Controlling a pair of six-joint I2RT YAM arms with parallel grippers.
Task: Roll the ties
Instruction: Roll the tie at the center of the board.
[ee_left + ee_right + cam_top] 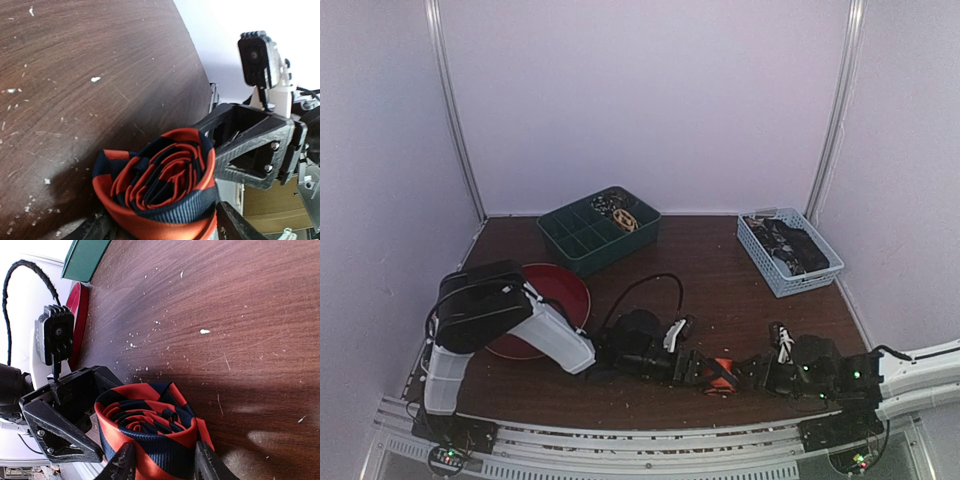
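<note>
One tie (721, 373), striped orange-red and dark navy, is wound into a coil at the near edge of the table between the two arms. In the left wrist view the coil (160, 185) fills the space between my left gripper's (165, 229) fingers, which press on its two sides. In the right wrist view the same coil (150, 425) sits clamped in my right gripper (165, 465). The two grippers (692, 364) (752, 375) face each other across the coil, left one on its left, right one on its right. More rolled ties (617, 212) lie in the green tray.
A green compartment tray (610, 250) stands at the back centre. A pale blue basket (807, 284) with dark ties stands at the back right. A red plate (565, 290) lies by the left arm. A black cable (645, 285) arcs over the middle.
</note>
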